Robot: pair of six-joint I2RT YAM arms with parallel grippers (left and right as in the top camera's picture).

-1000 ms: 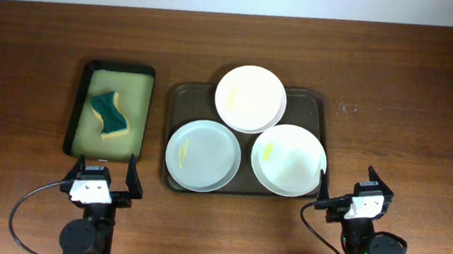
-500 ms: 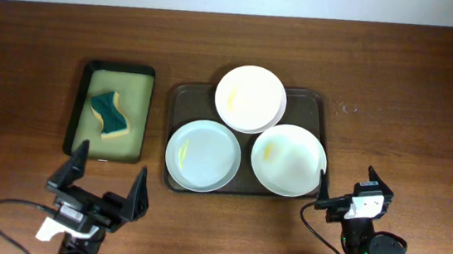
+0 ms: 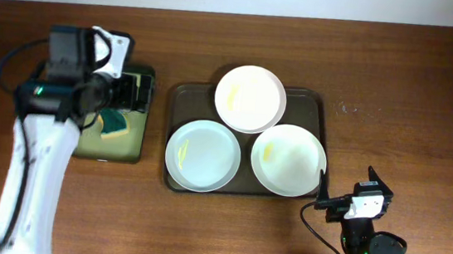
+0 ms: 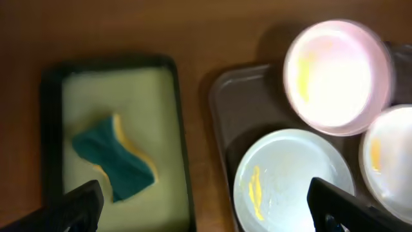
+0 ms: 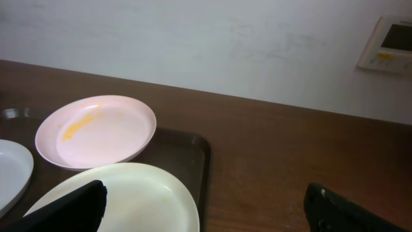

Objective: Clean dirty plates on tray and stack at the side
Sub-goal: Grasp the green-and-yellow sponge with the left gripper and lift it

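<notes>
Three white plates with yellow smears lie on the dark tray (image 3: pixel 314 103): one at the back (image 3: pixel 250 98), one front left (image 3: pixel 203 155), one front right (image 3: pixel 288 159). My left gripper (image 3: pixel 128 92) hangs open and empty above the small sponge tray. The left wrist view looks down on the back plate (image 4: pixel 338 76), the front-left plate (image 4: pixel 293 180) and the tray (image 4: pixel 232 109). My right gripper (image 3: pixel 347 185) is open and empty, low at the table's front right, just off the front-right plate (image 5: pixel 122 193). The back plate (image 5: pixel 96 129) lies beyond it.
A small black-rimmed tray (image 3: pixel 135 153) with a yellow-green inside stands left of the dark tray. It holds a green and yellow sponge (image 4: pixel 112 161), partly hidden under my left arm in the overhead view (image 3: pixel 112 124). Bare brown table (image 3: pixel 412 103) lies right of the tray.
My left arm has risen from the table's front edge and swung back over the small sponge tray. The right arm and the plates have not moved.
</notes>
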